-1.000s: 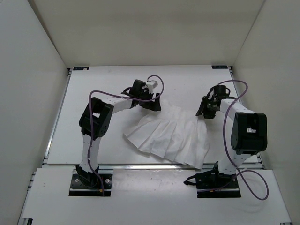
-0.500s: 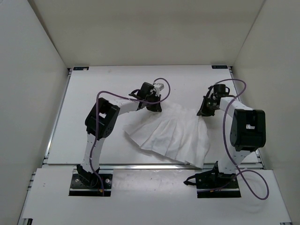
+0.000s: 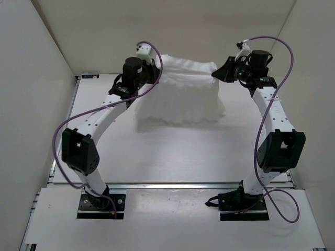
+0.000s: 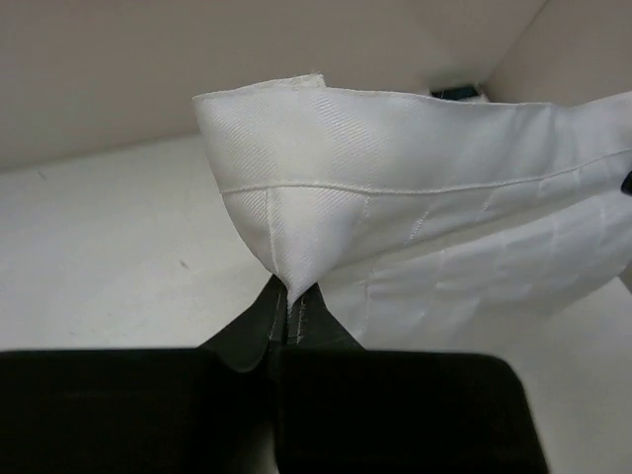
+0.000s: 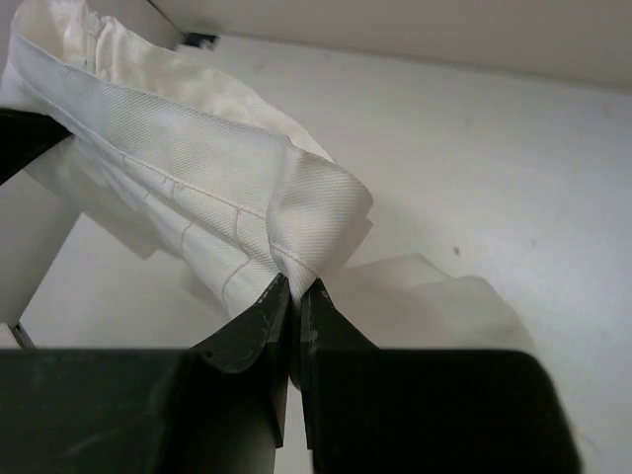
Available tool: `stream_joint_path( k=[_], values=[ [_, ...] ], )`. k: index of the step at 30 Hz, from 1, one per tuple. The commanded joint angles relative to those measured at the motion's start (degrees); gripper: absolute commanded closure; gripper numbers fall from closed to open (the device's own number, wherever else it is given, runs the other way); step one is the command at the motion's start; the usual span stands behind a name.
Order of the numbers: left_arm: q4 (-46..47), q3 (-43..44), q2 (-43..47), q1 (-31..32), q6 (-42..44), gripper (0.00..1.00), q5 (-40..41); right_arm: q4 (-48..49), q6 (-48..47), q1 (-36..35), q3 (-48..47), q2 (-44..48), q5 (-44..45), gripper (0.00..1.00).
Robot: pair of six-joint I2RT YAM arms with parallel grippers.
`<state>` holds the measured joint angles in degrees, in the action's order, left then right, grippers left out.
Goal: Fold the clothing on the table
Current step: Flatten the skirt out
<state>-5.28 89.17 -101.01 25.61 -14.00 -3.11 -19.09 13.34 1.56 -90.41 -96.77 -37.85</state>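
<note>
Two pinches: left gripper [image 4: 291,304] and right gripper [image 5: 294,288] each nip a top corner of the clothing [image 3: 180,94], holding it taut above the table [image 3: 157,151], probably to flatten it before folding.

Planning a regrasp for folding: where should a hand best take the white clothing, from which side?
Likely the end corners of the stitched band, each hand coming from its outer side: the left hand and right hand pinch there, and the clothing hangs spread between them.
</note>
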Motion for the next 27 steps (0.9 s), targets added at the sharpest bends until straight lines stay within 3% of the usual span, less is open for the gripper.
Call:
stream_joint_path(
  k=[1,7,10,12,16,20,24,27],
  values=[
    [-3.8,2.0,7.1,-6.8,7.0,1.00,17.6,5.2,-2.8,3.2,-4.9,5.1,3.1,1.00],
    [-2.0,-3.0,16.7,-7.5,8.6,1.00,16.6,9.6,-1.0,3.3,-1.8,10.4,-0.8,1.00],
    [1.1,-8.4,23.2,-5.0,10.4,1.00,19.0,13.9,-3.2,1.4,3.4,16.8,2.4,1.00],
    [3.7,-13.1,27.1,-6.8,9.1,1.00,18.5,13.7,-3.6,1.0,4.7,18.1,3.8,1.00],
    [0.7,-13.1,29.5,-9.0,6.3,1.00,17.1,9.9,-0.7,1.7,3.4,18.8,-2.5,1.00],
    [1.7,-14.2,34.1,-5.6,9.6,1.00,19.7,8.2,-5.9,-3.8,2.9,24.3,7.4,1.00],
    [1.2,-14.9,33.9,-9.4,6.6,1.00,14.9,9.2,-2.5,1.0,3.0,23.0,1.8,1.00],
    [3.2,-17.5,36.7,-6.2,9.2,1.00,14.9,11.8,-0.5,0.7,4.7,25.5,1.7,1.00]
  ],
)
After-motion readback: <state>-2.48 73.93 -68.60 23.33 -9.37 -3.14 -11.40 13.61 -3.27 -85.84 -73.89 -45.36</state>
